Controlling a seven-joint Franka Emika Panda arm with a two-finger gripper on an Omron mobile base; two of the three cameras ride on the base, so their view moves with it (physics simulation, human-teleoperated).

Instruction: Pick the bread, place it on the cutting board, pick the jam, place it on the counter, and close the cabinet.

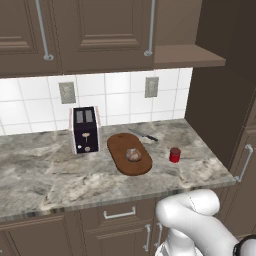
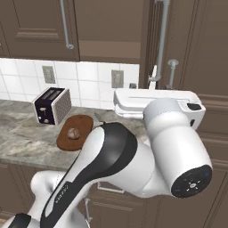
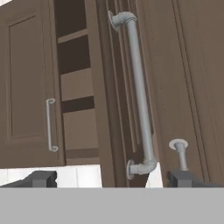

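Note:
The bread (image 1: 133, 155) lies on the oval cutting board (image 1: 120, 145), in the middle of the counter (image 1: 50, 170). The red jam (image 1: 174, 155) stands on the counter just right of the board. The bun (image 2: 73, 132) and board (image 2: 82, 122) also show left of my arm in the right base view. The cabinet (image 3: 76, 83) is open, its shelves bare, and its door (image 3: 103, 109) is seen edge-on. In the hand view my gripper (image 3: 113, 179) is open and empty, a little below the door's long silver handle (image 3: 140, 96).
A toaster (image 1: 85, 130) stands left of the board and a knife (image 1: 145, 135) lies behind it. A tall dark cabinet (image 1: 220, 90) walls off the counter's right end. The end of a second silver handle (image 3: 179, 153) shows right of the open door.

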